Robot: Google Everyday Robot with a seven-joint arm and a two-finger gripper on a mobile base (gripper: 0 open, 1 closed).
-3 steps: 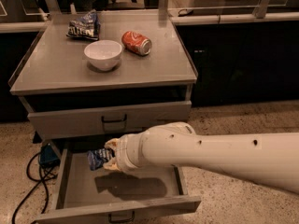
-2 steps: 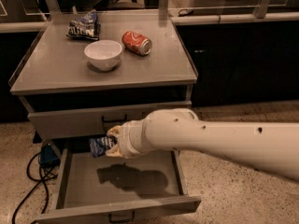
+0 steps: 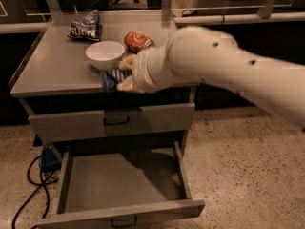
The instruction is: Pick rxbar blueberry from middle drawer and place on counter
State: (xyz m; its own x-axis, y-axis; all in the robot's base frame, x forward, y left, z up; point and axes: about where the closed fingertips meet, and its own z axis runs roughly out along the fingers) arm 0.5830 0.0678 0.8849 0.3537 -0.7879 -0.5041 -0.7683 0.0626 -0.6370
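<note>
My gripper (image 3: 119, 75) is at the end of the big white arm, over the front edge of the counter (image 3: 57, 70), just in front of the white bowl. It is shut on the rxbar blueberry (image 3: 108, 79), a dark blue wrapper that sticks out to the left of the fingers. The middle drawer (image 3: 119, 182) is pulled open below, and its grey bottom is bare. The arm hides the right part of the counter.
On the counter stand a white bowl (image 3: 105, 54), a red can on its side (image 3: 138, 41) and a blue chip bag (image 3: 86, 26) at the back. The shut top drawer front (image 3: 114, 122) is above the open one. A blue box with black cables (image 3: 45, 159) lies on the floor at left.
My gripper has risen with the bar from just above the open drawer up to the counter's front edge. The drawer has stayed open.
</note>
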